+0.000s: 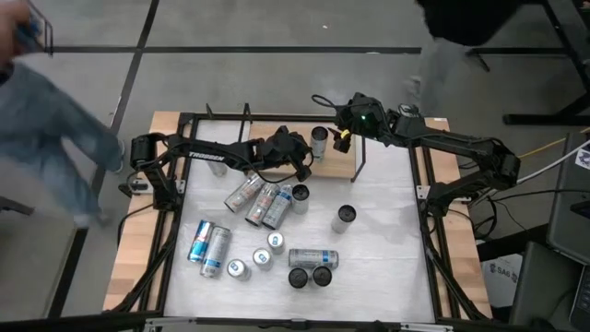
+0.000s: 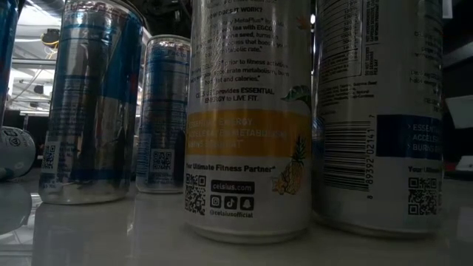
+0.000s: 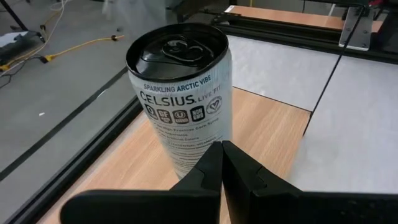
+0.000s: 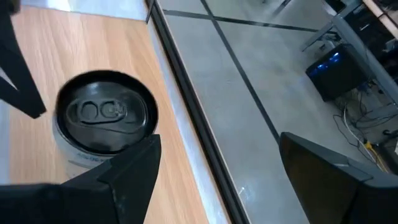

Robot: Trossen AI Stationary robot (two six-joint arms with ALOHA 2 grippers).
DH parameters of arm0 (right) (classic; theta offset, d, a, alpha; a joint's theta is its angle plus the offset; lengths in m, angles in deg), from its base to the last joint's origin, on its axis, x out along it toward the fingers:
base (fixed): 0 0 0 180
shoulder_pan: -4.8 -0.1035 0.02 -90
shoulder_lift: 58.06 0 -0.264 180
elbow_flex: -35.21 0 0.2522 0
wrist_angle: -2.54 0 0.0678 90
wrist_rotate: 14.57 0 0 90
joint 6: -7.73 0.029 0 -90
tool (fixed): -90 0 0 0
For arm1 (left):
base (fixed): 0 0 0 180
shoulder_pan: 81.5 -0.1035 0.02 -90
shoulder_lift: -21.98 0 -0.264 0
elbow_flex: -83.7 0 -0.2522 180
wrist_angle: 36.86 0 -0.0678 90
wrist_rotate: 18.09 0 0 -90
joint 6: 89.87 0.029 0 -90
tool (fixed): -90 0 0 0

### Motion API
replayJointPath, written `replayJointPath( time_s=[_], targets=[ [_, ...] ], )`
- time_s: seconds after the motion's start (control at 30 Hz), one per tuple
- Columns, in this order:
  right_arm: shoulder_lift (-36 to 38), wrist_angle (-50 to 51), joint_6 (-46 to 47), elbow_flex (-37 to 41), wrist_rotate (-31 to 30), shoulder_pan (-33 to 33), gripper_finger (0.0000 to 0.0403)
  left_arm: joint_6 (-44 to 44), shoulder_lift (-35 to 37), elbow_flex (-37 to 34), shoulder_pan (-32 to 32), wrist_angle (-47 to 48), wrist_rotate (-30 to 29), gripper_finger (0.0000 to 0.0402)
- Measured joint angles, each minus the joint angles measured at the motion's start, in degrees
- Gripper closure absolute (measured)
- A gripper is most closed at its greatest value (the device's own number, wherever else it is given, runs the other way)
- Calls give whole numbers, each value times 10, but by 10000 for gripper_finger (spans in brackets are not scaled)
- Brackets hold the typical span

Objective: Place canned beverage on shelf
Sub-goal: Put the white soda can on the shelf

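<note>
Can on shelf: one Celsius can [image 1: 319, 142] stands upright on the shelf [image 1: 337, 166], dark top with pull tab up; it shows directly ahead of the left gripper and just beside the right gripper.
Shelf: light-brown wooden board with thin black rod frame, at the far edge of the tabletop, under both grippers.
Right gripper: right gripper [image 1: 343, 138] hangs over the shelf beside the can; its fingers [image 4: 134, 171] stand wide apart and grip nothing, the can top lying off to one side of the near finger.
Left gripper: left gripper [image 1: 304, 159] sits low, just short of the can, on the side away from the right gripper; its fingers [image 3: 208, 177] are pressed together with nothing between them, tips near the can's base.
Surface: white tabletop [image 1: 387, 240] bordered by wooden strips and black rails.
Loose cans: a cluster of cans [image 1: 263, 203], some upright and some lying, is spread on the tabletop, nearer the viewer than both grippers; one upright can [image 1: 343, 219] stands apart.
Room: grey floor with dark lines; a person [image 1: 46, 138] stands beyond the left arm's base; a yellow cable lies on the floor.
</note>
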Motion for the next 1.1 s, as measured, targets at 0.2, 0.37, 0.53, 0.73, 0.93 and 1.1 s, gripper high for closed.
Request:
replayJointPath(
  time_s=[0.2, 0.37, 0.53, 0.73, 0.93, 1.1],
  targets=[
    [-31, 3, -4, 0, 3, 15, 81, 0, 0, 0, 0, 0, 0, 402],
    [-49, 3, -9, 0, 9, 15, 81, 0, 0, 0, 0, -1, -14, 402],
    [-50, 3, -15, 0, 43, 14, 81, 3, 0, 0, -3, -4, -34, 402],
    [-49, 13, -14, 0, 45, 14, 81, 4, 0, 0, -20, -22, -35, 401],
    [-47, 53, -13, 0, 50, 13, 81, 4, -1, 0, -35, -31, -35, 402],
    [-47, 63, -13, 0, 68, 13, 81, 4, -1, 0, -40, -30, -35, 402]
  ],
)
